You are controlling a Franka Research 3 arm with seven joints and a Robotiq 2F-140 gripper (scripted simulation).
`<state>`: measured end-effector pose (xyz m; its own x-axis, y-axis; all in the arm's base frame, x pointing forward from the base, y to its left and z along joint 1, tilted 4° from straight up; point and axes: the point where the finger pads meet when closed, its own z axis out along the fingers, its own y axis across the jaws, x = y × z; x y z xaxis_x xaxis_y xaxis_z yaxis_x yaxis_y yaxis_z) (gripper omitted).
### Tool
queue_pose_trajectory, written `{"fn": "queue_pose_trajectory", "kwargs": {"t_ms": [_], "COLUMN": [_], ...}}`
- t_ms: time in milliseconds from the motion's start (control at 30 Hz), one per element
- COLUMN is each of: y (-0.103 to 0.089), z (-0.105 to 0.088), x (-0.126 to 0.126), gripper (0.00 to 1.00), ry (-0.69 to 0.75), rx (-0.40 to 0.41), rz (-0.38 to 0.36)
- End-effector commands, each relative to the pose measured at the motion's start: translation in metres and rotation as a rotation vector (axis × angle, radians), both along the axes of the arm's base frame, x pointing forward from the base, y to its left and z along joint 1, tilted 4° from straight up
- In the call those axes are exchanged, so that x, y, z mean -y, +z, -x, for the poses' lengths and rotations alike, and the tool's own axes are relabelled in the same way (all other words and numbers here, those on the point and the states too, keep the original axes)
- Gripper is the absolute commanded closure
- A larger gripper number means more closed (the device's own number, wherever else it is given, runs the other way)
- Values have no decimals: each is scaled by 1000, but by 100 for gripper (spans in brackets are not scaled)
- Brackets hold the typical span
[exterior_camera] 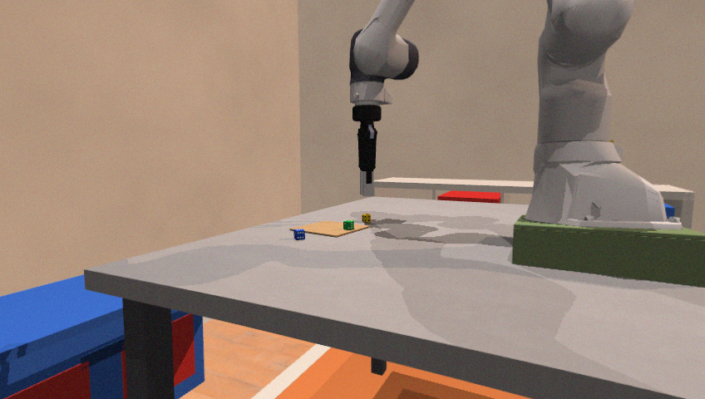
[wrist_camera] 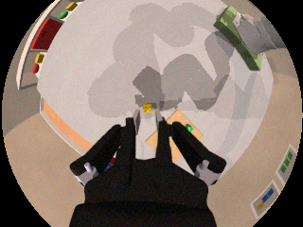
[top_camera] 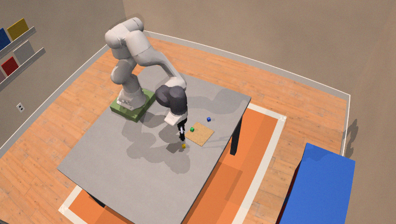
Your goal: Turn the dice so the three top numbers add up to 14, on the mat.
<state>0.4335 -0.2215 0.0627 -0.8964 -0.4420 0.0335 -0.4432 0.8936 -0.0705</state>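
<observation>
The yellow die (top_camera: 183, 145) (exterior_camera: 366, 218) (wrist_camera: 148, 108) lies on the table just off the mat (top_camera: 202, 136) (exterior_camera: 321, 229) (wrist_camera: 179, 117). The green die (top_camera: 192, 129) (exterior_camera: 348, 225) (wrist_camera: 189, 128) rests on the mat near one edge. The blue die (top_camera: 208, 119) (exterior_camera: 299, 233) lies on the table beyond the mat, hidden in the wrist view. My gripper (top_camera: 182, 141) (exterior_camera: 366, 190) (wrist_camera: 148, 114) points down above the yellow die. It is empty, its fingers apart by a narrow gap through which the die's surroundings show. The top numbers are too small to read surely.
The grey table (top_camera: 116, 166) (exterior_camera: 445, 296) carries the arm's green base (top_camera: 133, 115) (exterior_camera: 594, 257) (wrist_camera: 237, 40) at its far side from the mat. A blue cabinet (top_camera: 319, 188) (exterior_camera: 44, 306) stands on the floor beyond the table edge.
</observation>
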Motion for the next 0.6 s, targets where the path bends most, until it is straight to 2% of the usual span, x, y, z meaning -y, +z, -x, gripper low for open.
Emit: {"fn": "queue_pose_trajectory", "kwargs": {"t_ms": [0, 567], "y": [-3, -26], "z": [0, -1], "x": [1, 3], "gripper": [79, 79], "ry": [2, 2], "rx": [4, 4], "rz": [-1, -1]}}
